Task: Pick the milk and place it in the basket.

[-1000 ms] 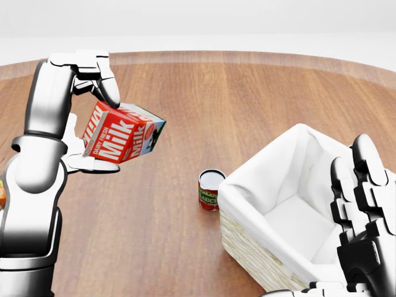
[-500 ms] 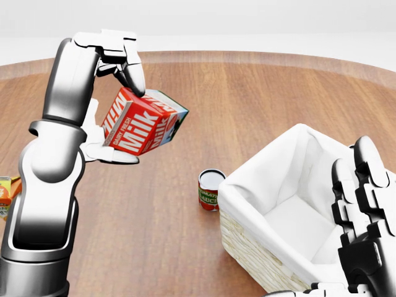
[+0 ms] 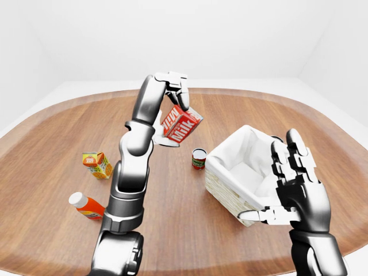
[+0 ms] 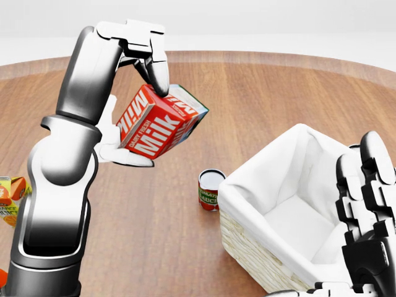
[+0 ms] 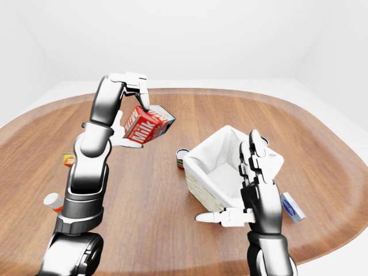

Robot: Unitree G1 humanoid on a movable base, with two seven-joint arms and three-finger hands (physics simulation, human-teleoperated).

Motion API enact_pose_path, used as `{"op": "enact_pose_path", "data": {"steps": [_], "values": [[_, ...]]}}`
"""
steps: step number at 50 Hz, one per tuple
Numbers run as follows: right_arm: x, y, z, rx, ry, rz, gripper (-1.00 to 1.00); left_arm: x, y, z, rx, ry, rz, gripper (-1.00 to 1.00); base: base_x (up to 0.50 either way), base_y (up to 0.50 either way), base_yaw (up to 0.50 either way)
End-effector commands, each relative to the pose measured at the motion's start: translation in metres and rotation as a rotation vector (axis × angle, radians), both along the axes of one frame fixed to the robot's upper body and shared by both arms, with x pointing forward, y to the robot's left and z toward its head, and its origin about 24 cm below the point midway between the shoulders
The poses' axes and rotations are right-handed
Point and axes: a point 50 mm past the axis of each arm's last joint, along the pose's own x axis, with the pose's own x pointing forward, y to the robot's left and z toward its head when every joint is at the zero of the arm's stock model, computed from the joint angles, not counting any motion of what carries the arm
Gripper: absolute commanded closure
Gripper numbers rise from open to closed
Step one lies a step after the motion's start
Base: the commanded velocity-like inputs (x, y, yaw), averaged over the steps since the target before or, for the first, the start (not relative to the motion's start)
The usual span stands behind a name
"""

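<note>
My right hand stood nearest, fingers spread and empty, beside the wicker basket with its white liner. Beyond it sat a small sauce can on the table. Farther off, my left hand gripped the tilted milk carton aloft. The carry was underway; next I judged it needed moving rightward over the basket, then lowering.

All 3 cameras are sitting on the robot's head and looking down over its arms at the wooden table; the head view is looking from closer in, showing only the middle part; the left-eye and right-eye views are taking in the whole table and the white walls; all 3 views are sharing the milk, the small can and the basket.
</note>
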Motion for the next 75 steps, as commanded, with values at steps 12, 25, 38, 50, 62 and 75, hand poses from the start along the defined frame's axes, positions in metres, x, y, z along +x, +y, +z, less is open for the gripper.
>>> {"op": "enact_pose_path", "data": {"steps": [12,25,38,50,62,75], "values": [[-0.002,0.003,0.006,-0.011,-0.026,0.005,-1.0,-0.023,-0.023,0.025,0.003,-0.121,-0.095,1.0,0.0,0.0,0.0],[-0.003,0.003,0.006,-0.011,-0.021,0.006,-1.0,-0.027,-0.043,0.032,0.016,-0.139,-0.147,1.0,0.0,0.0,0.0],[-0.001,0.003,0.004,-0.009,-0.017,0.005,-1.0,-0.027,-0.053,0.036,0.016,-0.141,-0.179,1.0,0.0,0.0,0.0],[-0.002,0.002,0.004,-0.006,-0.014,0.001,-1.0,-0.031,-0.067,0.037,0.023,-0.135,-0.229,1.0,0.0,0.0,0.0],[-0.004,-0.001,0.002,0.0,-0.006,-0.008,-1.0,-0.036,-0.087,0.039,0.029,-0.132,-0.282,1.0,0.0,0.0,0.0],[-0.004,-0.003,-0.003,0.009,0.015,-0.008,-1.0,-0.037,-0.101,0.028,0.043,-0.084,-0.312,1.0,0.0,0.0,0.0]]}}
